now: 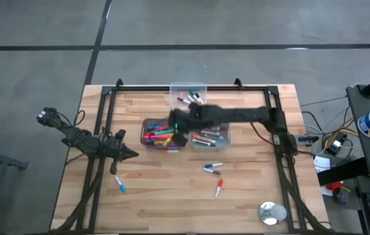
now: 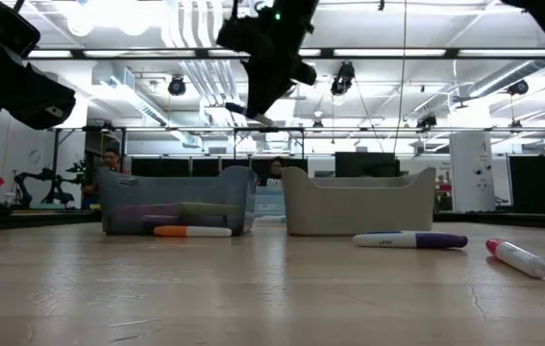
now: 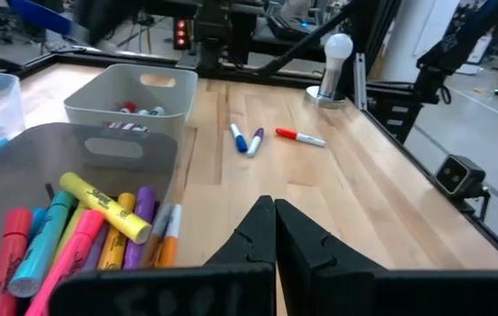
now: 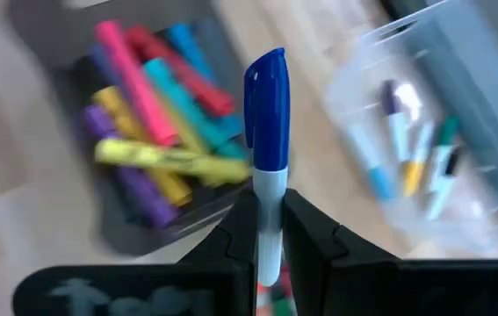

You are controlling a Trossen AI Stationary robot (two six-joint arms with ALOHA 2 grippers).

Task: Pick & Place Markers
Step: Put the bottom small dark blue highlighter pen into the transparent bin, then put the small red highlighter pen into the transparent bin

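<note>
Wooden slat table [image 1: 171,202], grey concrete floor [image 1: 34,72]

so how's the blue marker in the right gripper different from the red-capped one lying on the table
The blue-capped marker is clamped between the right gripper's fingers, held above the bins; the red-capped marker lies loose on the wooden table, untouched. The blue-capped marker's cap points away from the gripper, while the red-capped marker rests flat, at a slant. Their cap colours differ. Both have white barrels and are slim pens.
</note>
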